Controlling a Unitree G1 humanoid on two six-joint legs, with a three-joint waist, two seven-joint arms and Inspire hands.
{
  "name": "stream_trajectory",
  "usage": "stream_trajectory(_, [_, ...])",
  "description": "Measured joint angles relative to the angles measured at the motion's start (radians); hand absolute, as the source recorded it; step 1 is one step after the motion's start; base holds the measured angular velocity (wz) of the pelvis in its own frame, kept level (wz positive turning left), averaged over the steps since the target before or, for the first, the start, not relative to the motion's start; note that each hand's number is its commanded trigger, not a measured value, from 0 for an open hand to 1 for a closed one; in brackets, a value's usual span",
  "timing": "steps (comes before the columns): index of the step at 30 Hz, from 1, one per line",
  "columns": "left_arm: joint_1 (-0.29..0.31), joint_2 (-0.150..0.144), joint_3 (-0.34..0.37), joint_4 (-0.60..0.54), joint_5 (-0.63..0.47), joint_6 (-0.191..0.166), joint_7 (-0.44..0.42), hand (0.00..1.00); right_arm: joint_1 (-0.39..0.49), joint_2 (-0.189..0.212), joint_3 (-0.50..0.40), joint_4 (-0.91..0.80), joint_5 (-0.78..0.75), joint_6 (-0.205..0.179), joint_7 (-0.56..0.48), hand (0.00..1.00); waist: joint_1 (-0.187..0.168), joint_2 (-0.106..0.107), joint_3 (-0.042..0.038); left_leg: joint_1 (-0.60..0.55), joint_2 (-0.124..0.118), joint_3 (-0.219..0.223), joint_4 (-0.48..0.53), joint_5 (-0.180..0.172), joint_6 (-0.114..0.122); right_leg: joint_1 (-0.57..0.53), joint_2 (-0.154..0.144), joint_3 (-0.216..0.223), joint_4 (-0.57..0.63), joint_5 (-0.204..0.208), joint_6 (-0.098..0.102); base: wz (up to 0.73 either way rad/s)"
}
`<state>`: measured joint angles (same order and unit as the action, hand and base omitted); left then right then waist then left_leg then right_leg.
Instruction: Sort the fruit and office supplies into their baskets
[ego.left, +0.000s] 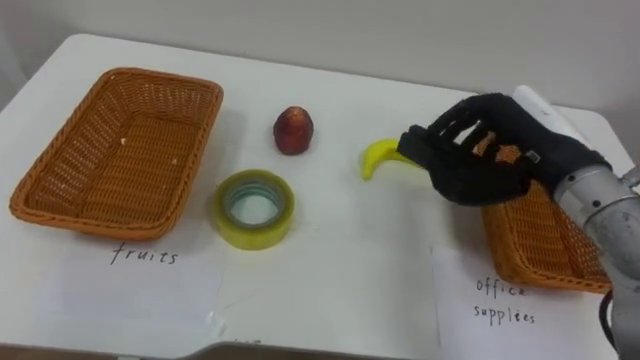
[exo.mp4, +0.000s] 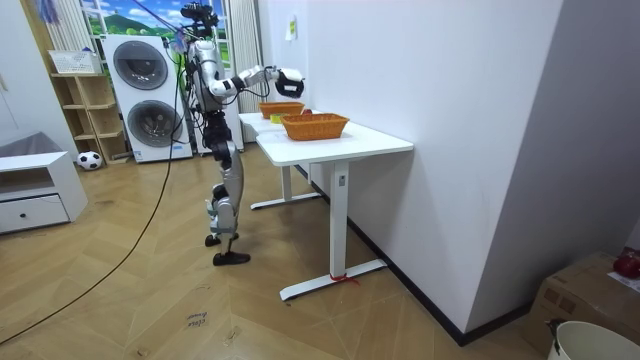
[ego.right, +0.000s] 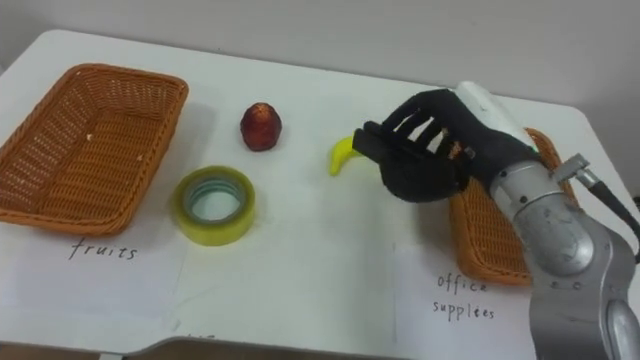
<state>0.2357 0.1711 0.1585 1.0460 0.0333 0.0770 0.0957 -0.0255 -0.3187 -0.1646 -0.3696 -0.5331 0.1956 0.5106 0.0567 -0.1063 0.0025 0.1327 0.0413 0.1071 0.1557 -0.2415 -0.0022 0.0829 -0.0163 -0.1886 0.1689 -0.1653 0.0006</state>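
I saw right hand (ego.left: 480, 155) over right side of table (ego.left: 340, 265), just left of office supplies basket (ego.left: 545, 245). Fingers curled, gaps between them. Thumb and fingertips hovered above right end of banana (ego.left: 376, 157), left tip sticking out. Red fruit (ego.left: 293, 130) and tape roll (ego.left: 254, 208) lay mid-table. Fruits basket (ego.left: 60, 180) sat at left.

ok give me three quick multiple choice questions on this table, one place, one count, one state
1. The tape roll is: A in the left basket; B on the table beside it; C in the right basket.
2. Baskets on the table: A one; B three; C two.
3. The left basket is: A empty; B full; C overturned.
Answers: B, it lies on bare tabletop by that basket; C, one at each end; A, bare weave inside.
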Motion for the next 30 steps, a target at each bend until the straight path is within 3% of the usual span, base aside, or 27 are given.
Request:
stream_trajectory(12, [0.019,-0.001,0.017,0.044,-0.002,-0.016,0.005,0.0,-0.011,-0.013,-0.056,0.085,0.072,-0.034,-0.154,1.0,-0.034,-0.006,0.0042,0.001,0.0,-0.001,0.011,0.0,0.0,0.005,-0.001,0.002,0.003,0.0,0.0,0.0])
stream_trajectory(19, [0.023,-0.001,0.041,0.034,0.0,-0.014,0.007,0.0,-0.01,-0.034,-0.07,0.094,0.093,-0.033,-0.229,1.0,-0.054,-0.01,0.0017,-0.001,0.001,0.004,0.006,0.0,0.0,-0.002,0.002,0.01,0.002,0.0,0.0,-0.02])
stream_trajectory(30, [0.015,0.004,0.051,0.03,-0.002,-0.02,0.009,0.0,0.012,-0.034,-0.084,0.175,0.118,-0.048,-0.29,1.0,-0.076,-0.016,-0.0028,0.012,0.001,0.022,0.007,0.0,0.0,0.001,0.001,0.024,0.001,0.001,0.001,-0.04])
